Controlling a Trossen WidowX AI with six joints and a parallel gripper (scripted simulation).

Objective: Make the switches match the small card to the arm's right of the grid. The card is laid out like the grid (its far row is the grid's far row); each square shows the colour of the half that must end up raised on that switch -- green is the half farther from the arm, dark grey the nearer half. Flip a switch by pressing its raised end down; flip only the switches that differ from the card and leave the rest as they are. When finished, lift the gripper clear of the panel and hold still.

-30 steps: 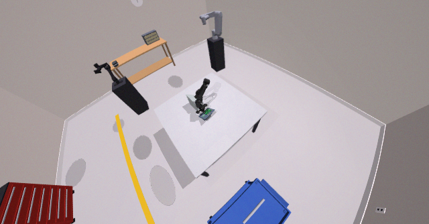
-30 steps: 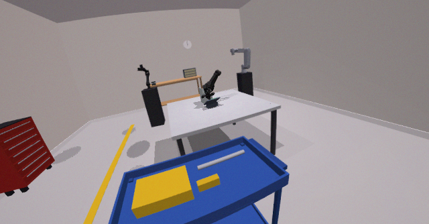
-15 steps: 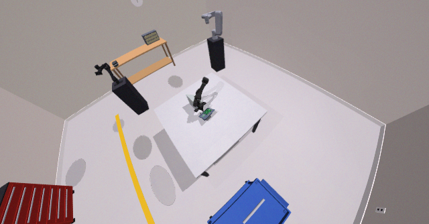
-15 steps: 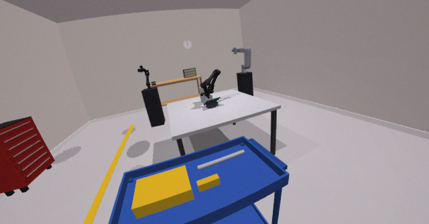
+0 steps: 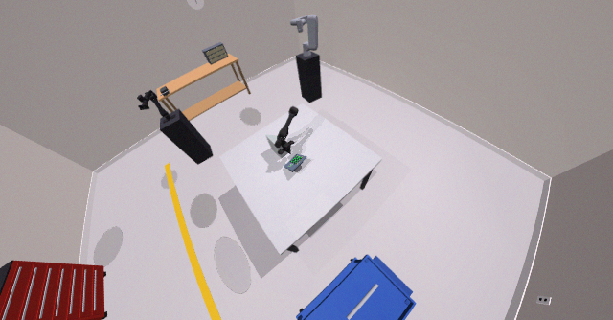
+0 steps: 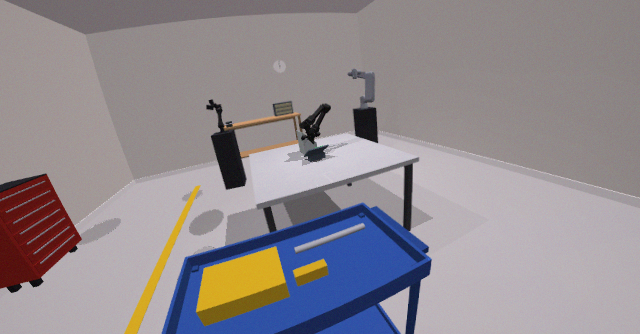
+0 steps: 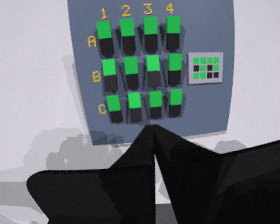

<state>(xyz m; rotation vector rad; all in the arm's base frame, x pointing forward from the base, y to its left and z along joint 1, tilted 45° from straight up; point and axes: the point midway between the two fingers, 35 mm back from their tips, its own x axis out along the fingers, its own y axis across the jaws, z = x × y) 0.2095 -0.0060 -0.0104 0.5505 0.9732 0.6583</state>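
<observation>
The gripper (image 7: 152, 137) has its 2 matte black, wedge-shaped fingers pressed together with nothing between them, tips meeting in a point above the near edge of the panel (image 7: 213, 23). The panel is a flat slate-blue square with yellow labels 1 to 4 and A to C, lying on the smooth white table (image 5: 335, 157). On it sit 12 blocky rocker switches (image 7: 131, 66), each half glossy green, half dark grey. The small pale card (image 7: 205, 70), a checkered square, lies on the panel just beside row B's last switch.

Grey-blue panel (image 7: 211, 23) with twelve green-and-dark switches (image 7: 131, 71) in three rows, small card (image 7: 207, 68) just right.
</observation>
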